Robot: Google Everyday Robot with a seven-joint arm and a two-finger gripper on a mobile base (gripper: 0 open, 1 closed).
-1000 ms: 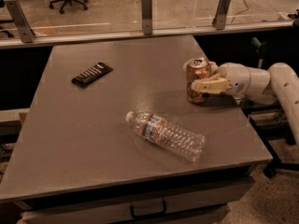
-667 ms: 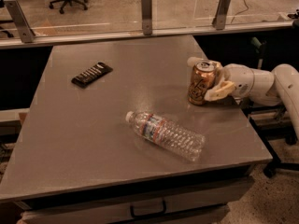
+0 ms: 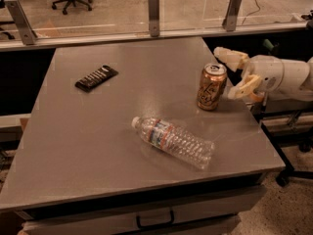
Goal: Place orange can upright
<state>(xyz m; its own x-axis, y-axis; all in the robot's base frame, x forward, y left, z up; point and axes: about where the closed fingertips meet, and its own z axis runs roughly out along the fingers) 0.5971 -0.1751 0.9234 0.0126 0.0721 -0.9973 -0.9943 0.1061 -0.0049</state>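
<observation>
The orange can (image 3: 212, 87) stands upright on the grey table (image 3: 88, 131), near its right edge, silver top rim up and pale markings on its side. My gripper (image 3: 234, 75) is just right of the can, a little apart from it. It is open, with one pale finger (image 3: 229, 57) behind the can's top and the other (image 3: 244, 87) to the can's right. It holds nothing.
A clear plastic water bottle (image 3: 173, 141) lies on its side in front of the can. A flat black packet (image 3: 96, 78) lies at the back left. A glass barrier with metal posts (image 3: 153, 13) runs along the table's far edge.
The gripper has let go of the can and drawn back to the right. The can now stands free and upright on the table.
</observation>
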